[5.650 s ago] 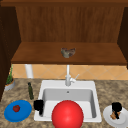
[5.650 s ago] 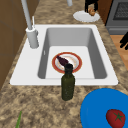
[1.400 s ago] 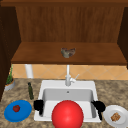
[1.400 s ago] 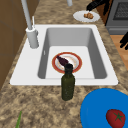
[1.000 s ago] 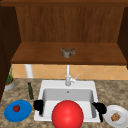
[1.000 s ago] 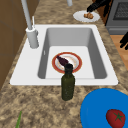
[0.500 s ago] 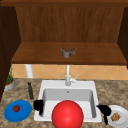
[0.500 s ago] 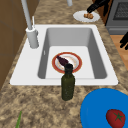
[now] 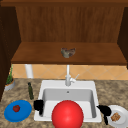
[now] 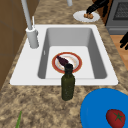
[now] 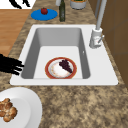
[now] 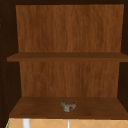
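My right hand hovers open between the sink and a white plate, just left of the plate's rim. A brown piece of food lies on that plate, untouched. From the left side the right hand hangs over the white plate, fingers pointing forward. From the right side it stands by the sink's front corner. My left hand floats open at the sink's front left edge and holds nothing. In the basin lies a red-rimmed plate with a dark purple item.
A blue plate carrying a tomato lies left of the sink, a dark green bottle behind it. The faucet rises at the back. A red round shape covers the basin's front. A grey object sits on the shelf.
Since the oldest frames the white plate with the brown food has come into plain sight right of the sink, and my right hand has shifted left off it. Nothing moved in the last second.
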Motion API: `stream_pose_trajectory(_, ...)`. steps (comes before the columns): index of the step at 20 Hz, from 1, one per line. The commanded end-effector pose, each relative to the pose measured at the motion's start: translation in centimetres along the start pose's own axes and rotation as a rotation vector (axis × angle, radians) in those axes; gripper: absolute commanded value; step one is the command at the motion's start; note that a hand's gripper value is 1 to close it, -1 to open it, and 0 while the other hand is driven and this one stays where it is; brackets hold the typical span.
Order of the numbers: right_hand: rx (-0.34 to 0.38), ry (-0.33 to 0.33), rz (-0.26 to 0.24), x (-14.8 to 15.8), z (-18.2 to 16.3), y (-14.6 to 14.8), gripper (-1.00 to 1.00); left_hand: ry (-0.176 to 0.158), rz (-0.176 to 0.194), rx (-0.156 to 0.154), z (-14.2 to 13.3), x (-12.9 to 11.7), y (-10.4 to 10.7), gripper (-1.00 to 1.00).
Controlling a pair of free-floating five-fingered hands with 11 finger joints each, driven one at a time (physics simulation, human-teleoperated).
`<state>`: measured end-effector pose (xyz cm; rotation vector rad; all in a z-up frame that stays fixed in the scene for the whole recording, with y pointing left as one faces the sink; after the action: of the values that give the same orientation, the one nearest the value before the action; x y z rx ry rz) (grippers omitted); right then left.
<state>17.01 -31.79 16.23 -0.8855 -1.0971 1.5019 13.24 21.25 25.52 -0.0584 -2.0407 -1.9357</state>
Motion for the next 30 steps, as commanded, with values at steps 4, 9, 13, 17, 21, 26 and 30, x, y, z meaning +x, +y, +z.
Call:
stream_pose_trajectory(4, -0.003, 0.0, 0.0, 0.0, 0.0, 0.0, 0.0, 0.019, -0.023, 0.01, 0.1, 0.2, 0.0, -1.0)
stream_pose_trajectory(9, -0.017, 0.0, 0.005, 0.0, 0.1, 0.0, 0.0, 0.023, 0.014, -0.019, 1.4, -1.4, 2.9, -1.0)
stream_pose_trajectory(13, -0.021, 0.001, 0.002, 0.0, 0.1, 0.0, 0.0, -0.002, 0.003, -0.007, 1.8, -0.3, 6.3, -1.0)
stream_pose_trajectory(17, -0.023, 0.002, 0.0, 0.0, 0.1, 0.0, 0.0, -0.04, 0.013, 0.006, 1.7, 0.9, 9.3, -1.0)
stream_pose_trajectory(21, -0.024, 0.002, -0.002, 0.0, 0.1, 0.0, 0.0, -0.034, 0.039, 0.044, 1.9, 0.4, 12.3, -1.0)
stream_pose_trajectory(26, -0.025, 0.003, -0.003, 0.0, 0.1, 0.0, 0.0, -0.045, 0.041, 0.028, 1.8, 1.7, 16.1, -1.0)
stream_pose_trajectory(30, -0.026, 0.003, -0.003, 0.0, 0.1, 0.0, 0.0, -0.05, 0.049, 0.027, 1.4, 3.1, 19.1, -1.0)
